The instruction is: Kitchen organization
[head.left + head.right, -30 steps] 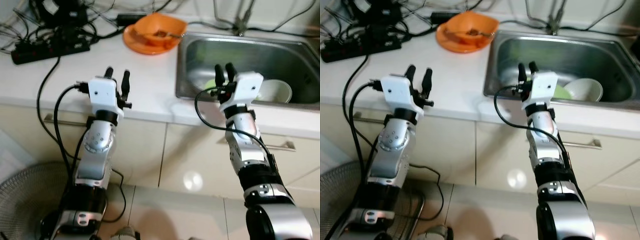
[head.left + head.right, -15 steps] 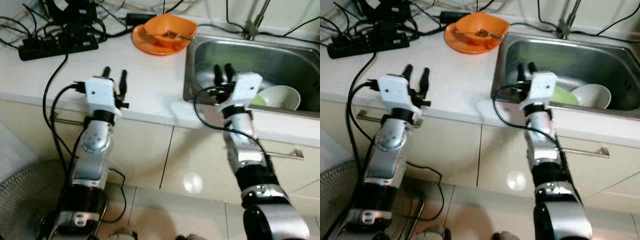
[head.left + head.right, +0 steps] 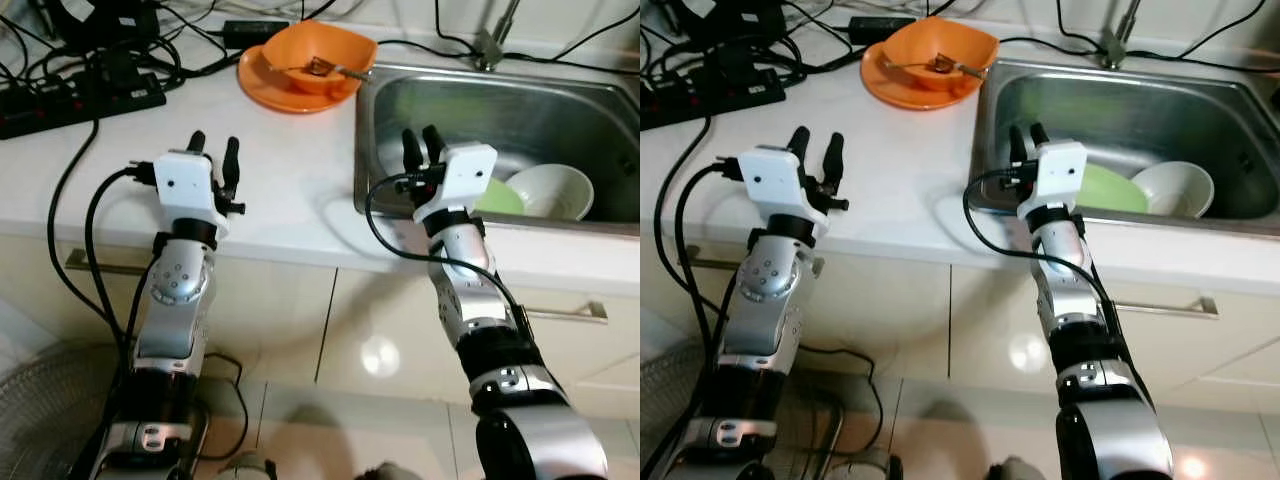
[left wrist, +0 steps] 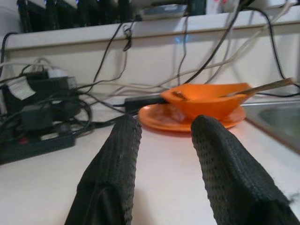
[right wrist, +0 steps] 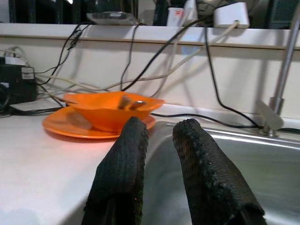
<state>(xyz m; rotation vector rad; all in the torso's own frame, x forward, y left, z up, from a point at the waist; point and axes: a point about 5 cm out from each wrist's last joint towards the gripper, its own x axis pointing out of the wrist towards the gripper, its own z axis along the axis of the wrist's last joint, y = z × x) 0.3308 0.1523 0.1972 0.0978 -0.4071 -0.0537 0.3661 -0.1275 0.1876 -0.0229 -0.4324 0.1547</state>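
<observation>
An orange bowl (image 3: 320, 55) with a spoon (image 3: 340, 68) in it stands on an orange plate (image 3: 262, 85) at the back of the white counter. The steel sink (image 3: 500, 110) holds a green plate (image 3: 497, 197) and a white bowl (image 3: 548, 190). My left gripper (image 3: 214, 150) is open over the counter's front edge, empty, pointing toward the orange bowl (image 4: 206, 101). My right gripper (image 3: 419, 148) hovers over the sink's front left corner, its fingers slightly parted with nothing between them. The orange bowl (image 5: 112, 110) lies beyond it.
A black power strip (image 3: 80, 100) and tangled cables cover the counter's back left. The faucet (image 3: 495, 35) rises behind the sink. Cabinet doors with bar handles (image 3: 560, 312) run below. A floor fan (image 3: 40, 400) stands at the lower left.
The camera has swayed. My right gripper has drifted slightly left along the sink's front rim, so more of the green plate shows. The left gripper has moved too, staying level.
</observation>
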